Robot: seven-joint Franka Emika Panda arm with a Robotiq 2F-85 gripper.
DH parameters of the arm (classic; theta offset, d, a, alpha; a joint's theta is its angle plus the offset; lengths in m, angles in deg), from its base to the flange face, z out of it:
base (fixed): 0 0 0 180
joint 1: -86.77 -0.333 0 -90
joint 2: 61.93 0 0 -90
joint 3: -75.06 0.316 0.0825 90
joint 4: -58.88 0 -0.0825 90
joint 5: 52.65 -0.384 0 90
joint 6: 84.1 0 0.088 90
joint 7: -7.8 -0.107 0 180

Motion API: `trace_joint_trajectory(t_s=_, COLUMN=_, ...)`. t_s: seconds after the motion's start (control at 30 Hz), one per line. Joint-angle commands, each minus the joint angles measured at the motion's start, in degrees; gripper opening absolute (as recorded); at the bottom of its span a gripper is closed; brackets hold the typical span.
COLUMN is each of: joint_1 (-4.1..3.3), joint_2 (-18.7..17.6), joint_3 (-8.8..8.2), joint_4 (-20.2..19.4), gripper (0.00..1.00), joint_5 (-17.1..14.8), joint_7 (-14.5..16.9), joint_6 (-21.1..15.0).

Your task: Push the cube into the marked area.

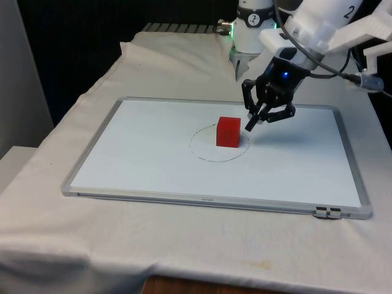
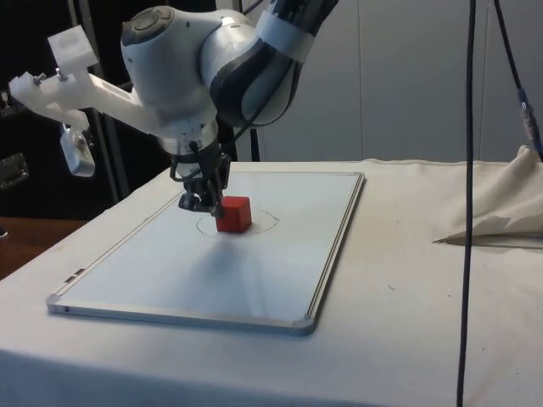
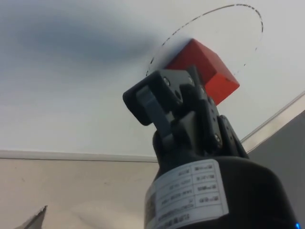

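A red cube sits on the whiteboard, inside a thin drawn circle and near its edge on the front view's right. My black gripper is tilted, its tips low and just beside the cube on the front view's right. The fingers are pressed together with nothing between them. In the side view the gripper stands right against the cube. In the wrist view the shut fingers lie in front of the cube, with the circle curving beyond it.
The whiteboard's metal frame lies flat on the white cloth. A black cable hangs down in the side view, and folded cloth is bunched at that view's right.
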Motion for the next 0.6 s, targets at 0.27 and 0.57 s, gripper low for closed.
trace_joint_trajectory(t_s=0.27, joint_1=0.29, joint_2=1.0, joint_3=0.63, joint_4=-0.3, gripper=0.0, joint_5=-1.4, joint_7=-1.9, joint_6=-1.0)
trace_joint_trajectory(t_s=0.57, joint_1=0.23, joint_2=2.3, joint_3=0.74, joint_4=-0.3, gripper=0.0, joint_5=-2.1, joint_7=-4.0, joint_6=-0.7)
